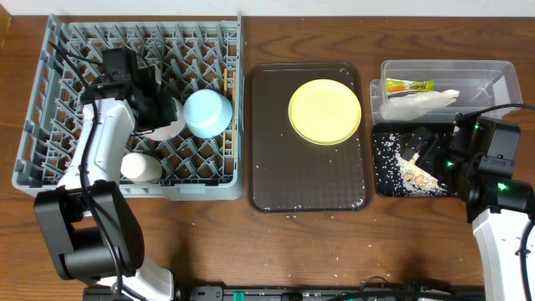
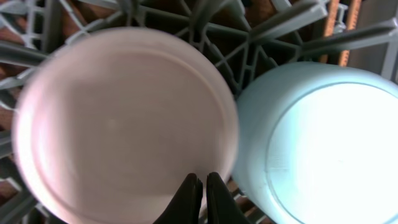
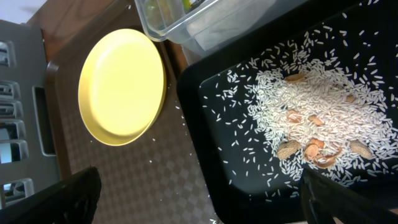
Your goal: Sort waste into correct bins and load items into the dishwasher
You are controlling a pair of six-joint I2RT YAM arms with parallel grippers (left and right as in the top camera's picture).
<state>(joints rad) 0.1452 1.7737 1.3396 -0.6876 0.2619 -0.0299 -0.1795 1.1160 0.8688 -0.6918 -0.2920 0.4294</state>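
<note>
Closest up, the left tool [image 2: 200, 198] sat pinched shut, empty, over the white bowl [image 2: 124, 124] in the rack [image 1: 33, 109], beside the blue bowl [image 2: 323, 143]. Right tool [image 3: 199, 186] gaped above rice [image 3: 311, 106] in the black tray [image 3: 249, 186]. Only the yellow plate [image 1: 324, 111], centre frame, seemed unloaded.

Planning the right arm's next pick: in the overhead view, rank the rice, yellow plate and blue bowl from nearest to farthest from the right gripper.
From the right gripper:
1. Rice, right by it in the black tray.
2. Yellow plate, to the left in the picture, on the brown tray.
3. Blue bowl, far left in the picture, in the rack.
</note>
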